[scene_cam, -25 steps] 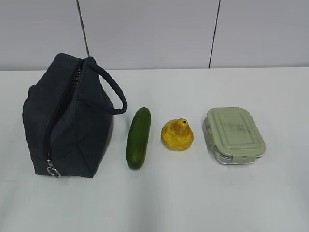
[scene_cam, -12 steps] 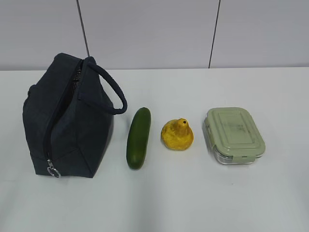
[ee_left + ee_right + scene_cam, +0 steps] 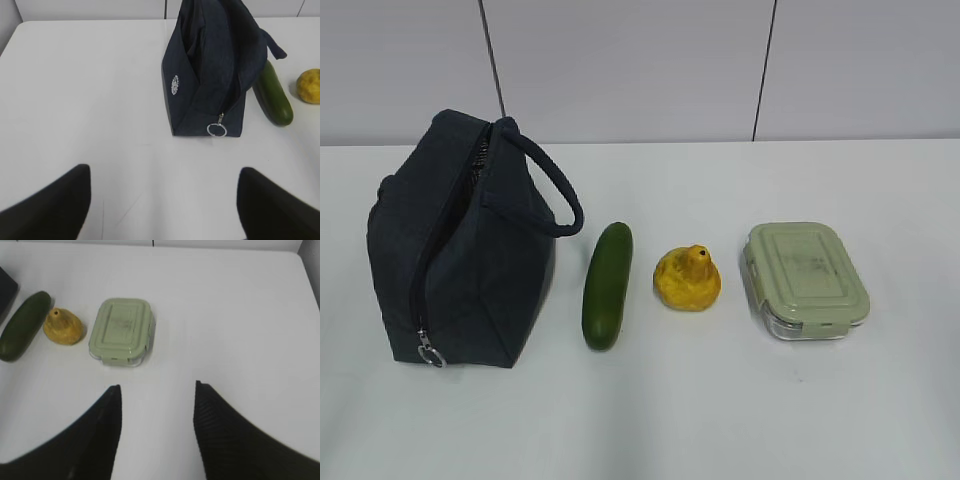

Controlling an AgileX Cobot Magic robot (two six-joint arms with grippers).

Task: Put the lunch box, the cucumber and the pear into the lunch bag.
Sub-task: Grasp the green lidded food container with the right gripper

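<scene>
Navy fabric fills the left of the exterior view, where the lunch bag [image 3: 460, 250] stands on the white table [image 3: 720, 420], its handle [image 3: 548, 185] looping toward centre and a metal ring pull [image 3: 430, 355] hanging at its lower front corner. Just right of it lies the cucumber [image 3: 607, 285], then the pear [image 3: 688, 278], then, at centre right, the lunch box [image 3: 806, 279] with its green lid on; the four stand apart in a row. In the wrist views the left gripper [image 3: 162, 210] hangs spread wide before the bag, empty, and the right gripper [image 3: 156, 435] hangs parted below the lunch box, holding nothing.
</scene>
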